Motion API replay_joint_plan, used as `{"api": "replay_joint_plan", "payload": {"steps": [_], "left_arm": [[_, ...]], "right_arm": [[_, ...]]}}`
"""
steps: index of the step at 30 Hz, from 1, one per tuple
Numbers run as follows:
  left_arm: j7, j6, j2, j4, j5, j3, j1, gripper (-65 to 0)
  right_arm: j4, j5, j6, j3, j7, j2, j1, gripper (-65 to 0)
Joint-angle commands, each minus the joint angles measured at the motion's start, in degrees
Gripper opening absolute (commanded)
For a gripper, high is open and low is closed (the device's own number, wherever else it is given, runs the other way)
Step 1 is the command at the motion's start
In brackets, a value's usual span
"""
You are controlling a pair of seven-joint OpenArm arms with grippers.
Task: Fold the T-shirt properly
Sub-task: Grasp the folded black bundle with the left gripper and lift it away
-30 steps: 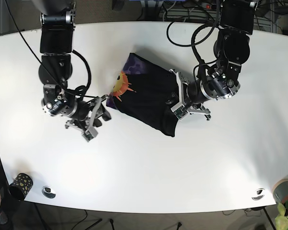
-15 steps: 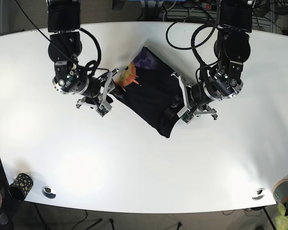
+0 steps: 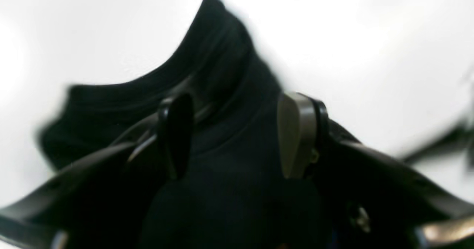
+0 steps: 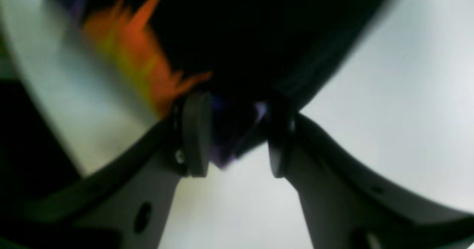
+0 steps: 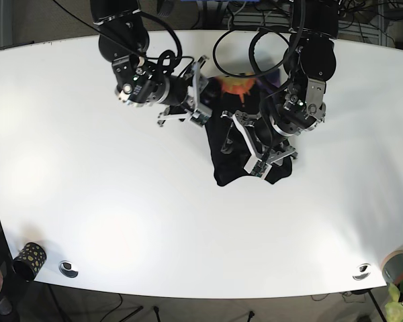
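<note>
We work on a white table (image 5: 121, 221) with rounded corners that fills most of the base view; dark floor and bundled cables (image 5: 255, 10) lie beyond its far edge. At the near left corner stand a dark dotted cup (image 5: 29, 258) and a small round disc (image 5: 68, 268); near the right corner we see a second disc (image 5: 361, 272), a grey pot (image 5: 396, 267) and some green leaves (image 5: 401, 302). The shirt (image 5: 245, 144) lies folded at the far centre of the table, between the two arms. It is black, with an orange and yellow sun print (image 5: 236, 86) at its far edge and a trace of purple beside it. The cloth is folded into a roughly rectangular panel, with a clear outline. The right gripper (image 4: 237, 132) holds its jaws narrowly apart on a purple-and-black fold at the shirt's edge, just beside the orange print; the view is blurred, but cloth sits between the pads. The left gripper (image 3: 237, 134) has its jaws set wider, with black cloth lying between the fingers (image 3: 296, 134); we cannot tell whether they press it. Both wrist views are blurred.
</note>
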Motion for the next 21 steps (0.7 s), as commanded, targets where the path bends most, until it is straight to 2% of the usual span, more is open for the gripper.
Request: {"api": "replay_joint_plan", "payload": {"steps": [1,4,10,17,21], "left_arm": [[-1.18,0.39,-0.29,1.05,-0.24,0.90,-0.80,-31.4],[-1.18,0.39,-0.29,1.05,-0.24,1.42,-0.80,-31.7],[-2.32,0.92,-0.29,0.87,0.12,1.34,0.43,-31.8],[-12.08,5.40,-0.64,-2.82,7.24,3.09,6.05,-31.8],[-19.73,8.48,-0.46,-4.31,8.03,0.11,10.98,-31.8]], "right_arm": [[1.84,0.61,0.25,-0.73,1.13,-0.79,0.61,-42.6],[1.93,0.61,0.25,-0.03,1.13,-1.15,0.61,-42.6],[2.02,0.61,0.25,7.01,1.22,-0.97,0.96,-42.6],[1.58,0.61,0.25,14.48,1.22,-0.79,1.49,-42.6],[1.67,0.61,0.25,16.76,1.22,-0.79,1.84,-42.6]]}}
